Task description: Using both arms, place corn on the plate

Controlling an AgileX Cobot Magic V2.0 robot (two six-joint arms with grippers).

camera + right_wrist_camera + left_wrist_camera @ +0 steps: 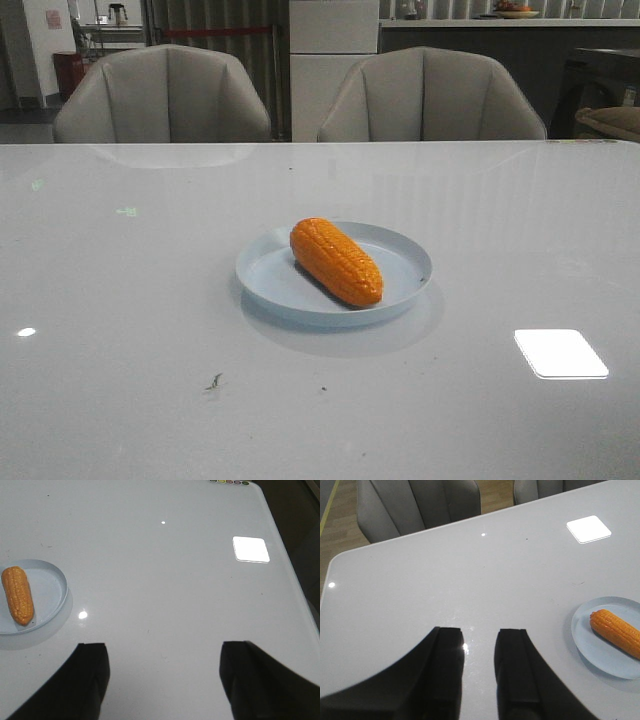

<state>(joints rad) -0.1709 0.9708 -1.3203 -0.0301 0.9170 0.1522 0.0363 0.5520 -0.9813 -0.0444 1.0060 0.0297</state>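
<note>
With my left gripper (479, 652) narrowly parted, my right gripper (162, 672) wide and both empty, the corn (336, 261) lies diagonally on the plate (405, 255), where a table knock could roll it to the low rim

The corn (336, 261) is a glossy, saturated orange, patterned all over with rows of small bumpy kernels, a shade darker along its shadowed underside. The plate (400, 250) is a plain pale blue without any marking, its rim a touch lighter than its floor. The surface (130, 330) is a pale grey-white gloss, broken by a bright white rectangular reflection (561, 353), a few small white glints and a couple of tiny dark specks. The left hand (479, 660) and the right hand (164, 675) are both flat black. The two chairs (163, 95) are a muted grey-beige with vertical seams.
</note>
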